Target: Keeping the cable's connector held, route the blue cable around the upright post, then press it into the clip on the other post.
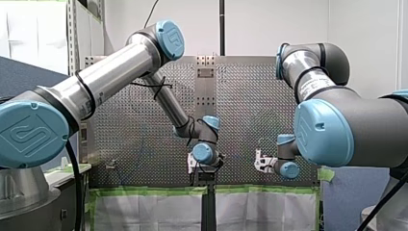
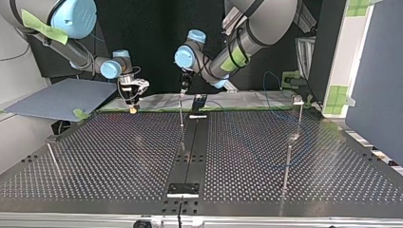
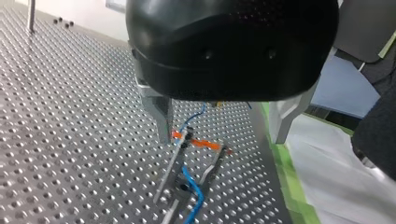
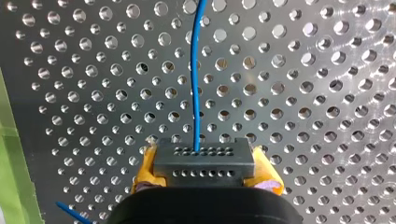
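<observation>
Holding the connector (image 4: 201, 161) is the one condition we can confirm. Our right gripper (image 4: 205, 173) is closed on it, with its yellow pads (image 4: 268, 176) pressed against both ends of the dark, box-shaped block, whose face shows two rows of small pin holes. The blue cable (image 4: 195, 70), thin, smooth and round, leaves the connector's face and runs straight away over the desk (image 2: 119, 152), a matt metal plate drilled in a regular grid. Our left gripper (image 3: 220, 140) hangs directly over the slim steel post (image 2: 181, 114) at the far middle of the top view. Its two bare metal fingers (image 3: 158, 114) are spread wide and hold nothing. Between those fingers, in the left wrist view, the post's head carries what we take for the clip (image 3: 198, 141), with an orange part. The cable passes right at it and curves on below toward the desk. Whether it is seated there we cannot tell. We judge the task late: the pressing step looks to be in hand or all but made, and what is left is to make sure of the seating. Whether the cable goes around an upright post we cannot read. Two more thin posts (image 2: 288, 164) stand at the top view's right, well apart from both grippers.
</observation>
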